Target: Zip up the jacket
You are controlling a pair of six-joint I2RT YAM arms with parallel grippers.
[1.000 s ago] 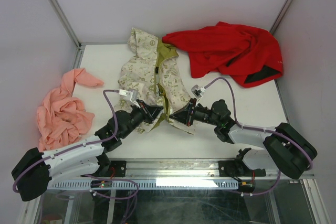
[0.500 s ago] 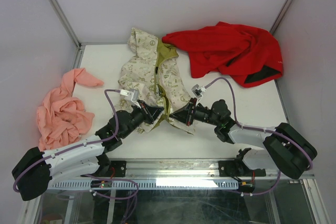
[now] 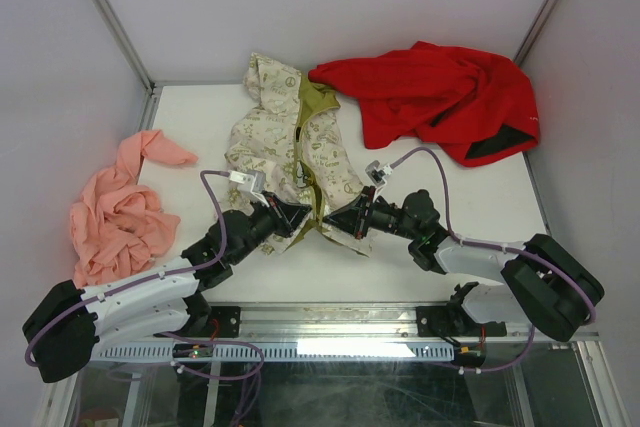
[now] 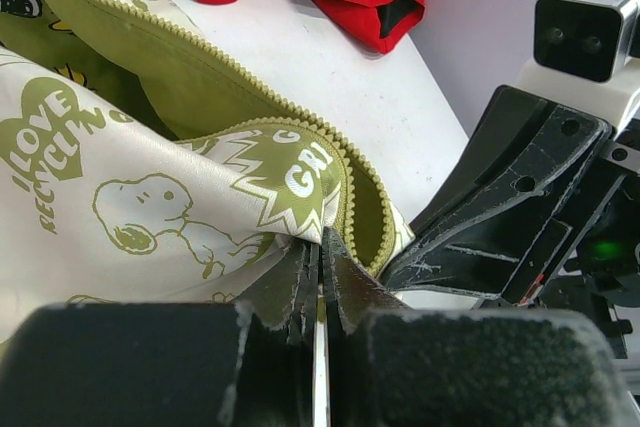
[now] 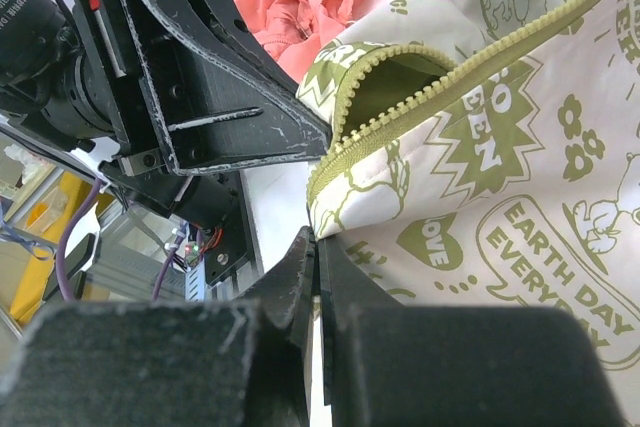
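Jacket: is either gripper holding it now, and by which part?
Both. The left gripper is shut on a lower hem corner of the jacket, beside the zipper teeth; the right gripper pinches the other front panel's lower corner.

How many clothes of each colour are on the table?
Red garment: 1
Pink garment: 1
Cream-and-green jacket: 1
Total: 3
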